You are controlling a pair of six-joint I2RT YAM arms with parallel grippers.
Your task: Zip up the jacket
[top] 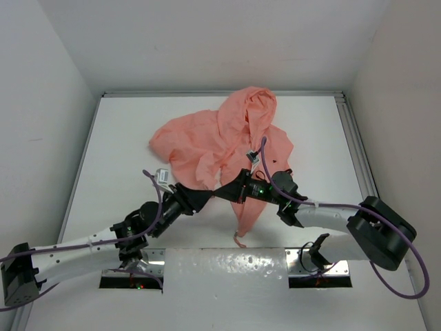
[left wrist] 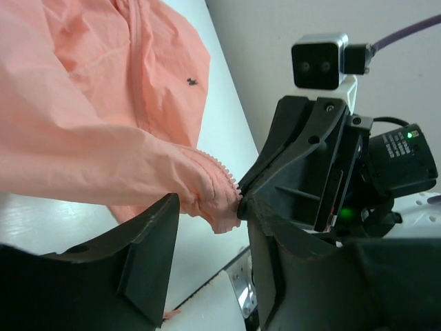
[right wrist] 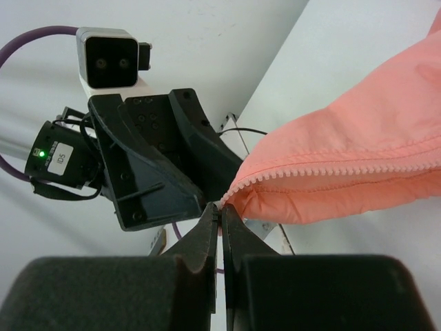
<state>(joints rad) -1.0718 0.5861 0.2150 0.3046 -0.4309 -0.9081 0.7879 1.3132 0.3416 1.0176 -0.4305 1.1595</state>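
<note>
The salmon-pink jacket (top: 227,138) lies crumpled at the middle back of the white table, hood toward the far wall, and one front edge is pulled toward the arms. My right gripper (right wrist: 220,207) is shut on the end of the zipper teeth (right wrist: 331,172) at that edge's corner. My left gripper (left wrist: 210,207) faces it, open, with the pinched jacket corner (left wrist: 213,200) hanging between its spread fingers. A small dark spot (left wrist: 191,83) shows on the fabric. From above, the left gripper (top: 207,196) and the right gripper (top: 238,187) meet tip to tip.
White walls enclose the table on three sides. A metal rail (top: 351,138) runs along the right edge. A strip of the jacket hangs down to the near edge (top: 241,231). Purple cables (top: 324,203) loop over both arms.
</note>
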